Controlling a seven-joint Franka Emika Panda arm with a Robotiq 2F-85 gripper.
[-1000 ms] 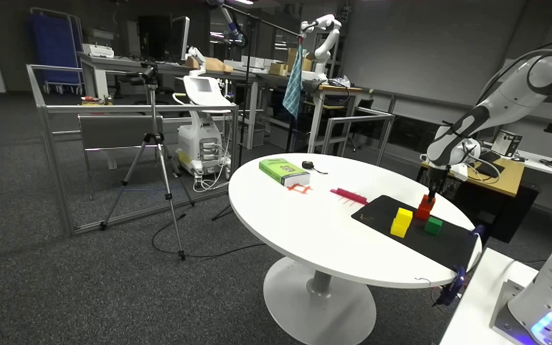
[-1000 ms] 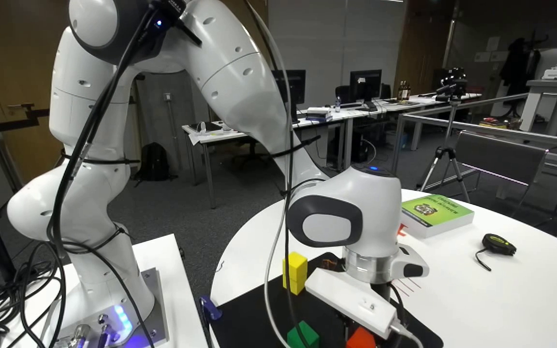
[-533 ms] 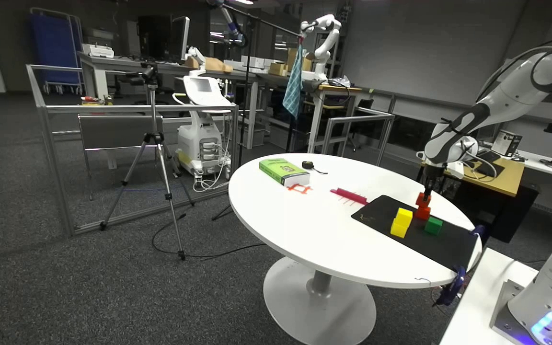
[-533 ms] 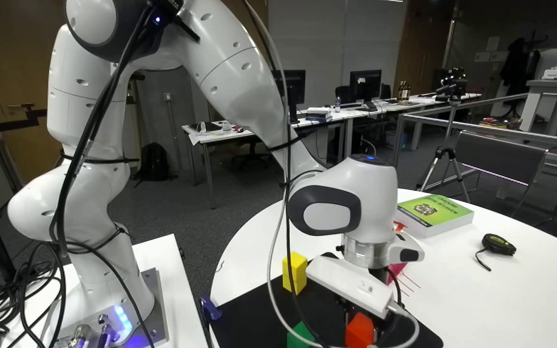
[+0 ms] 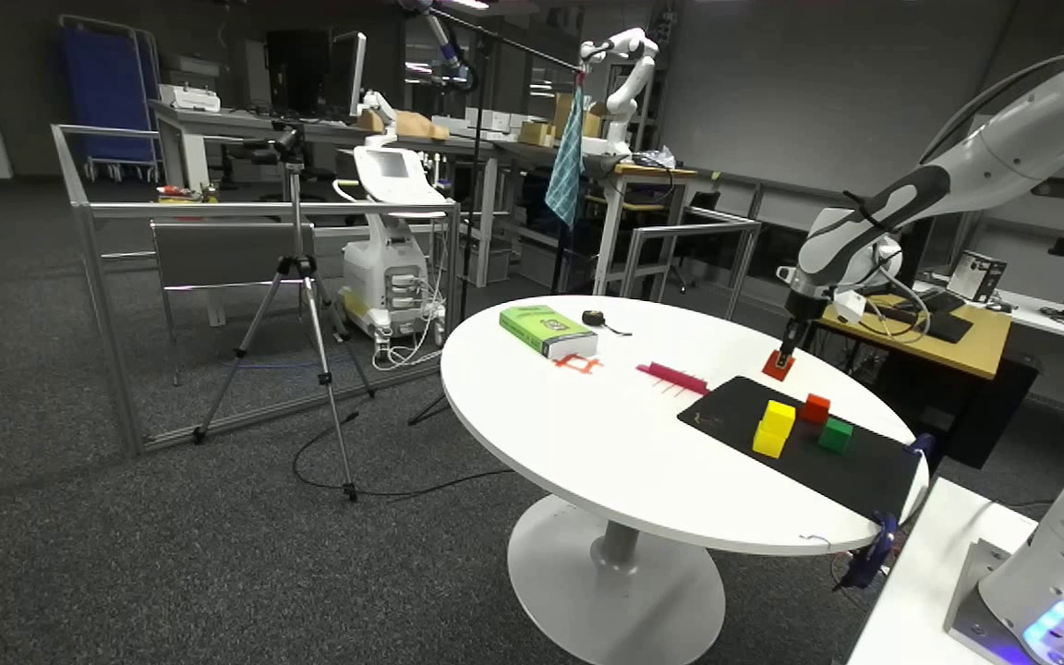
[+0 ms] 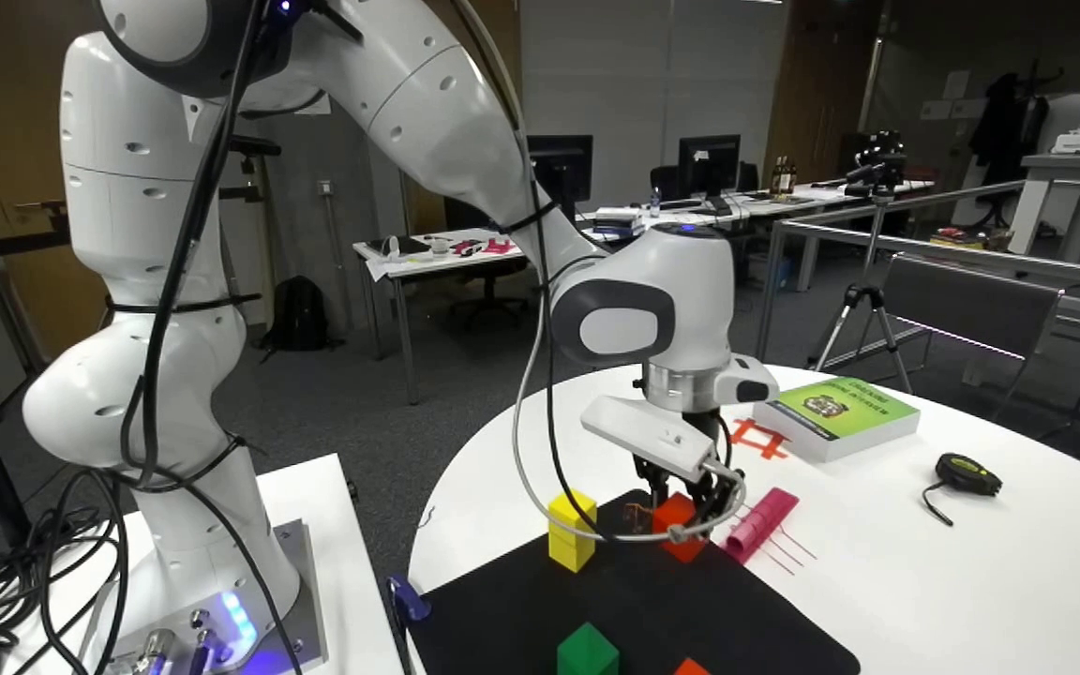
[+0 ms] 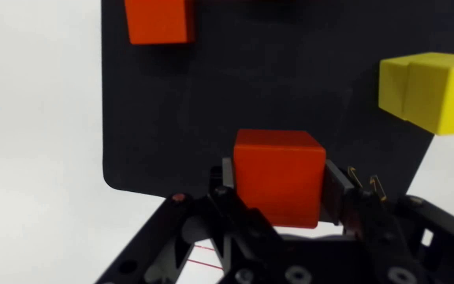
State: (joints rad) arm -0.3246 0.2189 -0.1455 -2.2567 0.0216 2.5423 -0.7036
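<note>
White round table (image 5: 569, 434) with a black mat (image 5: 846, 480) over one side. Nearest in the wrist view, the gripper (image 7: 280, 177) grasps a red block (image 7: 278, 191), apparently raised over the mat's edge. The step seems to be carrying; the next move likely calls for a firm, level hold, clear of the two stacked yellow blocks (image 7: 428, 90). Beyond, also on the mat, sit a second red block (image 7: 158, 21) and a green block (image 5: 835, 435); farther off, a green book (image 5: 548, 331).
</note>
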